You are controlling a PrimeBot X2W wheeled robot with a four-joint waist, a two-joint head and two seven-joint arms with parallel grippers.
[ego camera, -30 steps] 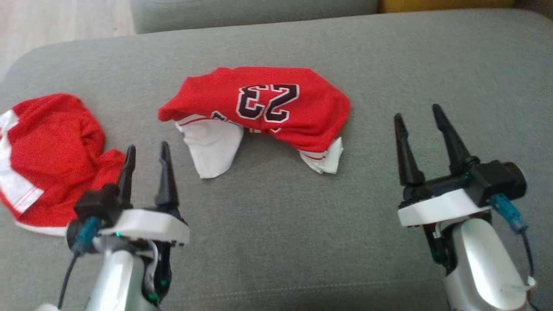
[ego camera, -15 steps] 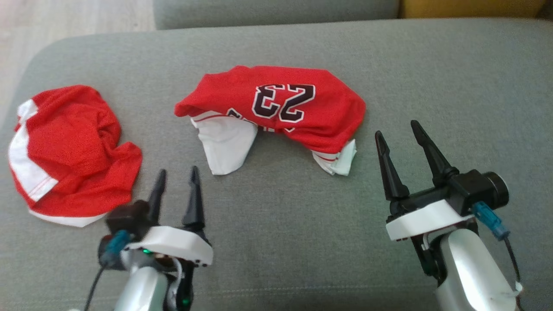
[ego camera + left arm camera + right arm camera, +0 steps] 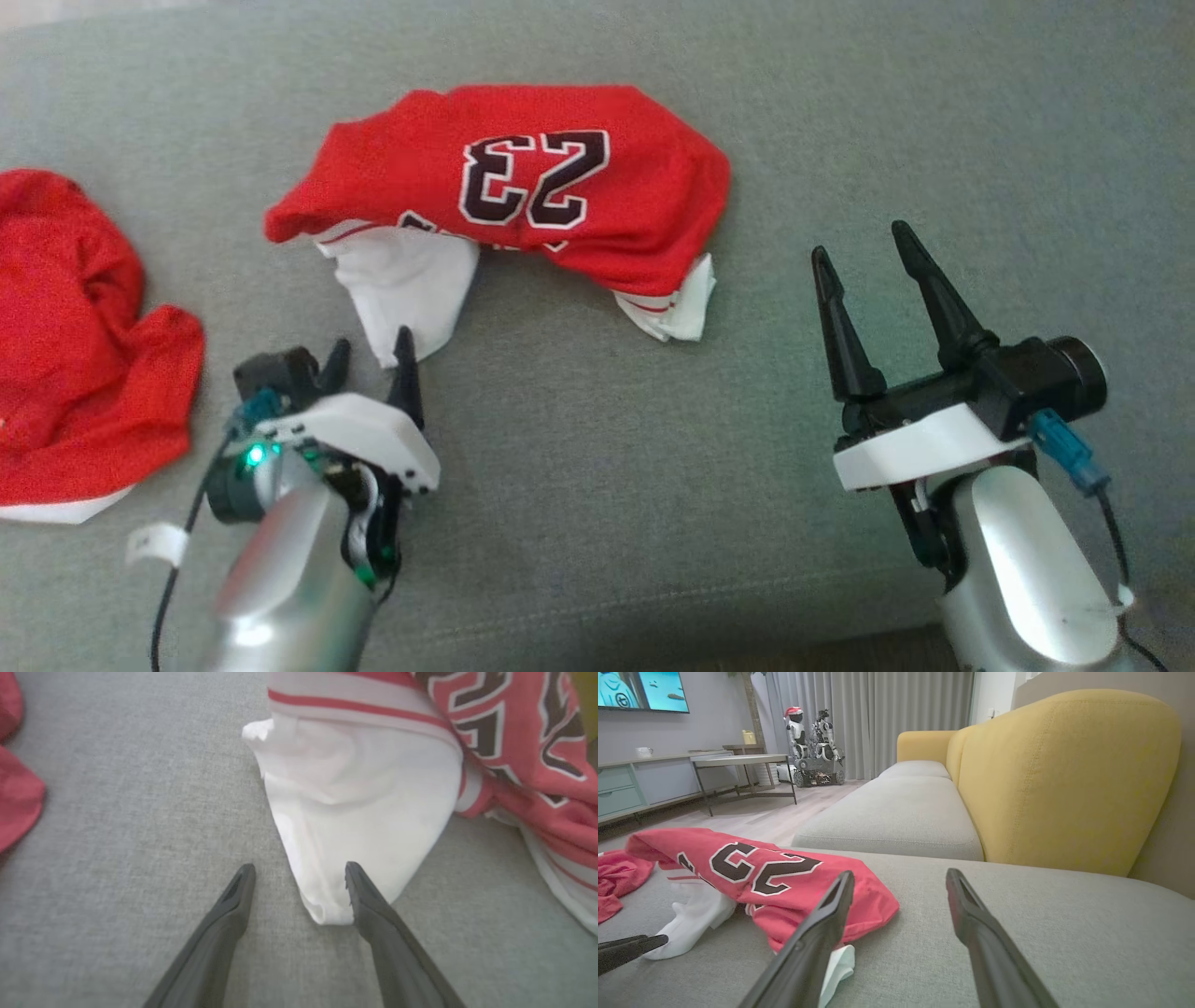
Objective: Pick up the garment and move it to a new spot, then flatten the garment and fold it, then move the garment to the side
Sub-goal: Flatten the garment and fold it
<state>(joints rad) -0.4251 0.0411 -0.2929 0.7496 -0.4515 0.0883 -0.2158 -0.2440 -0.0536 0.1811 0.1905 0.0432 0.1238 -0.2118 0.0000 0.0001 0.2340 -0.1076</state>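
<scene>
Fingers (image 3: 405, 373) of left gripper (image 3: 372, 338) stand apart, lower left, tips at white sleeve (image 3: 401, 280) of jersey (image 3: 635, 215); right gripper (image 3: 860, 237) also spread, empty

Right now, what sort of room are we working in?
Most likely a home living room: a grey sofa with a yellow back, a wall TV above a low cabinet, and long curtains.

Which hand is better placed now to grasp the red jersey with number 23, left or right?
Likely the left hand: the white sleeve of the jersey has its tip between the open fingers. The right hand, open too, stands apart from the cloth.
</scene>
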